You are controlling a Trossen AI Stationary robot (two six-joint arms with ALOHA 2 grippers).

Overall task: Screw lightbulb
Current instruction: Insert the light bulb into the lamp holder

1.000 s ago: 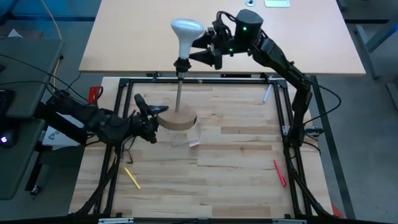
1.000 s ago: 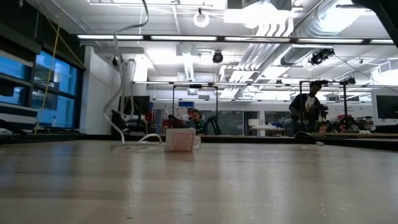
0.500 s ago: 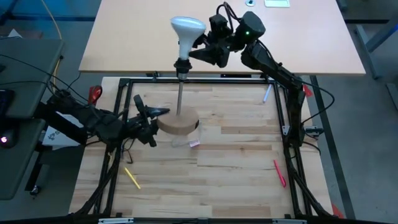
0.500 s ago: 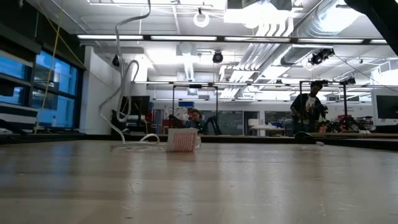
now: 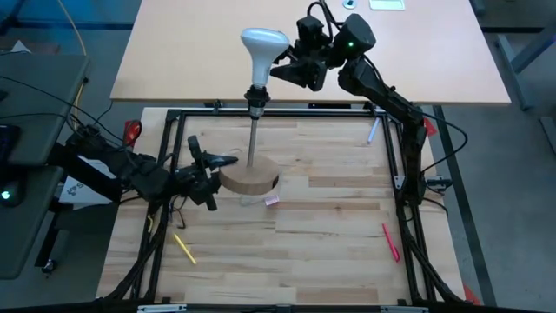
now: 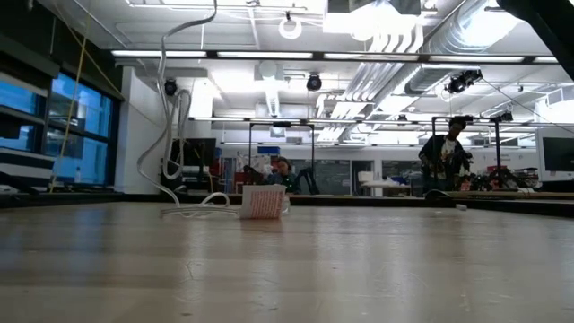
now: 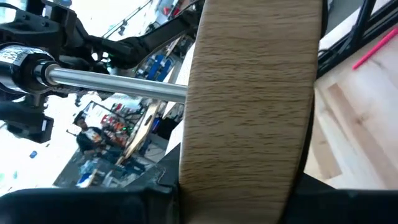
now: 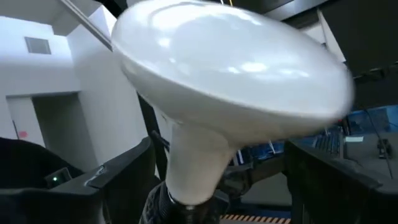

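Slightly shifted since a second ago, the right gripper (image 5: 288, 66) has turned about the lightbulb (image 5: 261, 50), its jaws spread to either side of the bulb's neck without clearly pinching it. That smooth white bulb sits upright in the black socket (image 5: 254, 92) atop a thin metal stem (image 5: 252, 130). Up above the desk (image 5: 330, 217), the left gripper (image 5: 212, 165) clamps the round wooden base (image 5: 249, 176), likely steadying it against the twisting.
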